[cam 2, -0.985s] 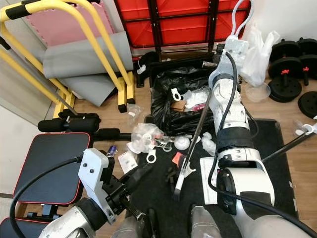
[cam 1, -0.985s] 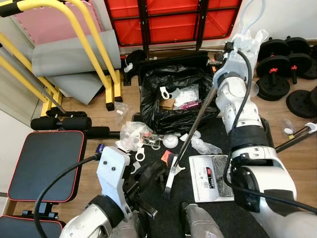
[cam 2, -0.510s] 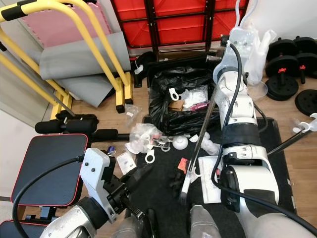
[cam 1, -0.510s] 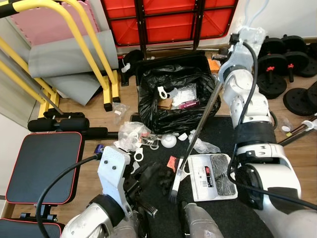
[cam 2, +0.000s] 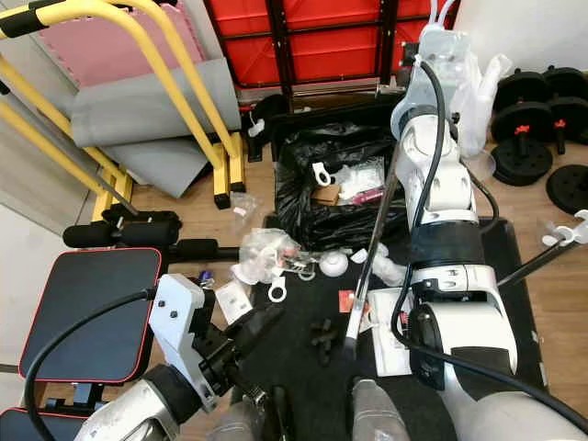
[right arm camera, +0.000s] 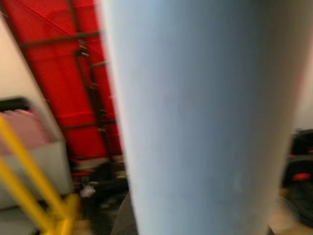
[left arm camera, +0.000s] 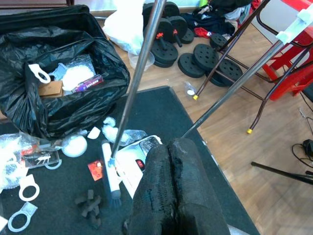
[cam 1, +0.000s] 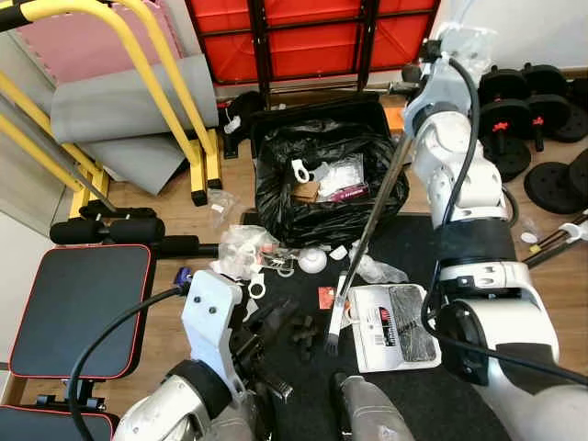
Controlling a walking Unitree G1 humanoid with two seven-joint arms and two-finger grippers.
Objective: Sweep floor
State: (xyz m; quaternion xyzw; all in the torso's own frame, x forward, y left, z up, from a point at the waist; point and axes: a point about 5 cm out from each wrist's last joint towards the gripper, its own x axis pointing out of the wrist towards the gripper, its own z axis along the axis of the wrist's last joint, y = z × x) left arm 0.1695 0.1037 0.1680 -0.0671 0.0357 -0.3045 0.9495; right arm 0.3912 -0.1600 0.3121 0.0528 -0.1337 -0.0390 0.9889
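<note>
A broom with a long metal handle slants down from my right gripper, far out in front by the bin bag. Its small brush head rests on the black floor mat. The right gripper is shut on the handle's top, and the handle is a blurred grey bar in the right wrist view. Litter lies on the mat: a white ball, white rings, a red card, small black pieces, crumpled plastic. My left gripper hangs low near the black pieces, shut and holding nothing.
An open black bin bag holding rubbish stands just beyond the litter. A white leaflet lies beside the brush. A black bench is at the left, yellow bars behind it, weight plates and thin stand legs at the right.
My right arm has reached further forward and the brush head has slid a little right, towards the leaflet. The red card shifted with it, and the small black pieces now show beside the brush.
</note>
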